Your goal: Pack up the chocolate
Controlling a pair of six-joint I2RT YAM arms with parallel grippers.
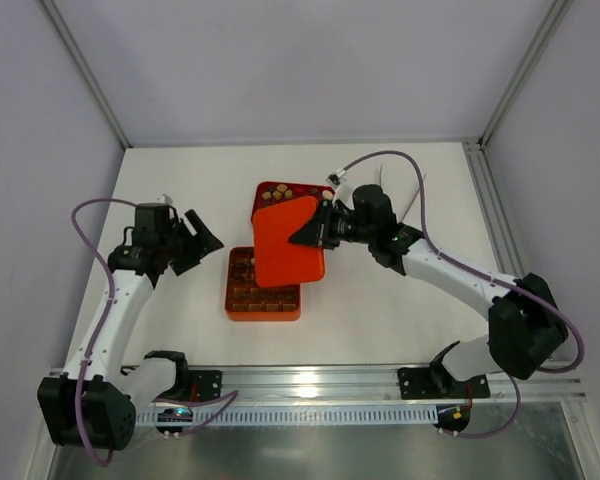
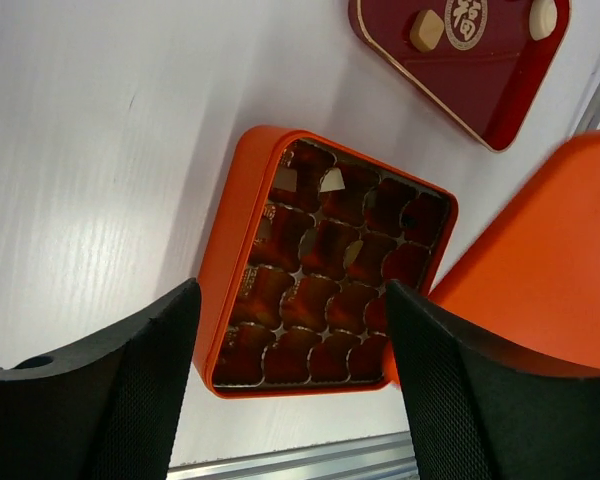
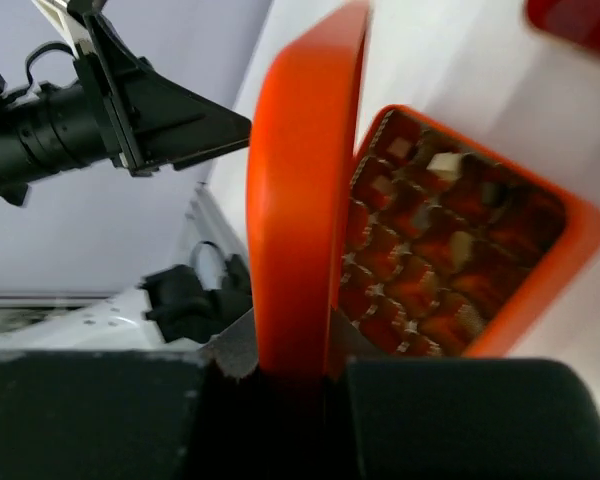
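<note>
Right gripper [image 3: 300,372] of mine clamps the orange lid [image 3: 302,190] tilted above the orange box [image 2: 230,262], its cells holding chocolate [image 2: 331,181], seemingly few pieces; more lies in the red tray [image 2: 502,105]. Left gripper [image 2: 290,305] spread wide.

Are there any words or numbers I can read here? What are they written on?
"福": probably, since the picture's edge cuts off its top. It is white, inside a round emblem on the dark red tray.
No writing shows on the orange box or its lid.
</note>
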